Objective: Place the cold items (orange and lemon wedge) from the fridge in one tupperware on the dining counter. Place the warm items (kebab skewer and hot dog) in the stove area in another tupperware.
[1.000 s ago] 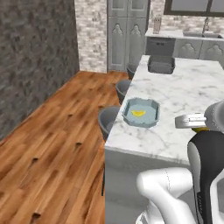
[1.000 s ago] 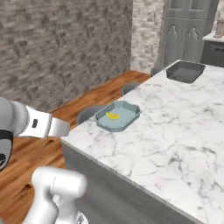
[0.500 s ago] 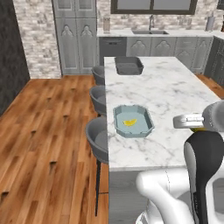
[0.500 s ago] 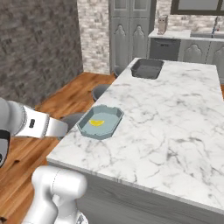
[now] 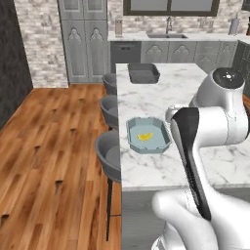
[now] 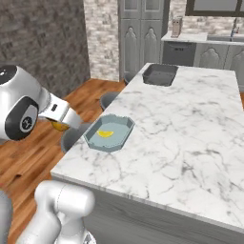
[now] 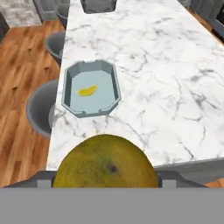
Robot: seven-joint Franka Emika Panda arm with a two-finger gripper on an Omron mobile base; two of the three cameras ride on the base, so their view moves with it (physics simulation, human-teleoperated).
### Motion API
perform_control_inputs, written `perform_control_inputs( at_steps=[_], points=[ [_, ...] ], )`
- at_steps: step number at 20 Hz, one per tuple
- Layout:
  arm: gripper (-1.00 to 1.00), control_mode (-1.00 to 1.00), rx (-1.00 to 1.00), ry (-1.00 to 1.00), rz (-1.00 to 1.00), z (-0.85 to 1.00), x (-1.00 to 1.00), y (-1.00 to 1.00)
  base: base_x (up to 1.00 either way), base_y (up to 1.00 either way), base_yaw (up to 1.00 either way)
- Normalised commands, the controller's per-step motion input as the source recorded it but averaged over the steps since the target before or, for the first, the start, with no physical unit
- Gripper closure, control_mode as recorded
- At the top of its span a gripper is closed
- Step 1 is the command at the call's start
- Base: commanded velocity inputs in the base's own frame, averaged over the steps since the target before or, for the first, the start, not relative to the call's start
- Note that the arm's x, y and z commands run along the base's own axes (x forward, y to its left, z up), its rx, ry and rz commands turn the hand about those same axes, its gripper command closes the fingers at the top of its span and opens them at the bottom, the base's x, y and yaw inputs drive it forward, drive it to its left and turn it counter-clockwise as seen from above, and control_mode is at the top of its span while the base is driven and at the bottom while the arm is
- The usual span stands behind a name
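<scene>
Gripper grasps the orange, jaws spread wide around it; the fruit sits at the bottom of the hand view, over the near edge of the dining counter. Lemon wedge lies inside the pale grey-teal octagonal container near the counter's stool-side edge. Dark grey rectangular tray sits at the counter's far end, well apart from the container. Three grey stools line the counter's side, over wood floor

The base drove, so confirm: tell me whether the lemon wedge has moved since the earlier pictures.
No. The lemon wedge lies in the same spot inside the octagonal container; the camera shifted instead.
</scene>
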Motion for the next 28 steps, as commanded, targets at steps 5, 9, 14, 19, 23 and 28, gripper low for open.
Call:
perform_control_inputs(
  at_steps=[5,9,14,19,23,28],
  points=[
    [1.00,-1.00,0.10,0.21,0.11,-0.49,1.00,-0.11,0.00,0.00,0.00],
    [1.00,-1.00,0.04,0.13,0.13,-0.71,1.00,-0.23,0.00,0.00,0.00],
    [1.00,-1.00,0.00,0.11,0.09,-0.82,0.91,-0.27,0.00,0.00,0.00],
    [1.00,-1.00,0.00,0.05,0.06,-0.76,0.90,-0.15,0.00,0.00,0.00],
    [1.00,-1.00,0.00,0.03,0.00,-0.66,0.90,0.00,0.00,0.00,0.00],
    [1.00,-1.00,0.00,0.06,0.00,-0.53,0.88,0.00,0.00,0.00,0.00]
  ],
)
